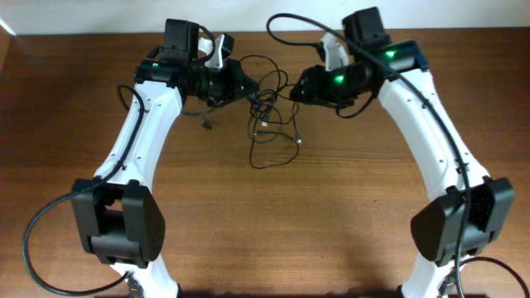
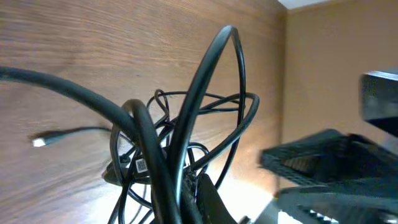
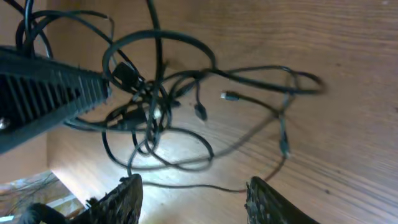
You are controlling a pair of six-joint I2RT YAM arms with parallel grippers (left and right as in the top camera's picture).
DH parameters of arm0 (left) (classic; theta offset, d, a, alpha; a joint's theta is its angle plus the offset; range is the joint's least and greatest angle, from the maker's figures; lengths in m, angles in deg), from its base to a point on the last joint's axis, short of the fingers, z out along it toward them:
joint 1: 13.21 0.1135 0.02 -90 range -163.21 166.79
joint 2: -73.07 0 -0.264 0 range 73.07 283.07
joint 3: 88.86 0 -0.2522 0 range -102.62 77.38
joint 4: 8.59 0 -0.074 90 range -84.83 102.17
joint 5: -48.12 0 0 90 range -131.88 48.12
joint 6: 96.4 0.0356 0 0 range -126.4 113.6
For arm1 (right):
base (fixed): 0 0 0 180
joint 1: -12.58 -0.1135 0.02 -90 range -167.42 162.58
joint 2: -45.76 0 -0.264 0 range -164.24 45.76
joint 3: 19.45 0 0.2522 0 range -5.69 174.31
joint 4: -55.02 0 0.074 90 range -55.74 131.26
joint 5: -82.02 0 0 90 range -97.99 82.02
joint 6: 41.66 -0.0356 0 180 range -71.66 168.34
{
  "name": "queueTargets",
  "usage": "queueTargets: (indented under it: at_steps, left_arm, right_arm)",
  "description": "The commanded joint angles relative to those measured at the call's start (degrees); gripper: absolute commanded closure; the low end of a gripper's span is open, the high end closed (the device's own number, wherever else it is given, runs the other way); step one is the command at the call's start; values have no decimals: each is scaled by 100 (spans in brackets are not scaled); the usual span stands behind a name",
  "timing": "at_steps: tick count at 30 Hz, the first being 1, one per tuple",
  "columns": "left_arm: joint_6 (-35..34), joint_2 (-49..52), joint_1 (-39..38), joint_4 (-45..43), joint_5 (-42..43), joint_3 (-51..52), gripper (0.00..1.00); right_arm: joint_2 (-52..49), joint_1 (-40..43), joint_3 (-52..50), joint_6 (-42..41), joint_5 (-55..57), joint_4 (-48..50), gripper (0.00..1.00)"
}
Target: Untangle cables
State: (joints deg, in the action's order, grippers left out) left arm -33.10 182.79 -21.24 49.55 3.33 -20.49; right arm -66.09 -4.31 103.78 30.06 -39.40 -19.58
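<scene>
cables (image 1: pixel 263 106) are lying bunched at the far middle of the counter (image 1: pixel 331 215), between both claws. they're looking thin, light and limp, so grabbing a loose plug end (image 3: pixel 229 95) seems best. white tag (image 2: pixel 140 165) is showing unreadable print. right claw (image 3: pixel 194 186) is hanging half open, empty. left claw (image 1: pixel 243 86): can't tell.

We count two arms, left arm (image 1: pixel 141 132) and right arm (image 1: pixel 431 124); one table (image 1: pixel 331 223); one tangle of cables (image 1: pixel 269 108), cord count unresolvable.
</scene>
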Motion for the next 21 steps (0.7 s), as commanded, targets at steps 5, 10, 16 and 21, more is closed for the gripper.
queueTargets:
  at_steps: [5, 10, 16, 21]
  left_arm:
    - [-643, -184, -17, -101, 627, -70, 100]
    - [-1154, -184, -17, -826, 1259, -70, 100]
    - [-1685, -186, 24, -1482, 1700, -70, 100]
    - [-3259, -186, 393, -3926, 2625, -70, 100]
  right_arm:
    - [-295, -341, -20, -671, 188, 511, 46]
    - [-463, -409, -20, -1266, 431, 728, 56]
    - [-741, -422, -20, -1270, 452, 739, 76]
    - [-739, 129, -20, -1141, 448, 334, 96]
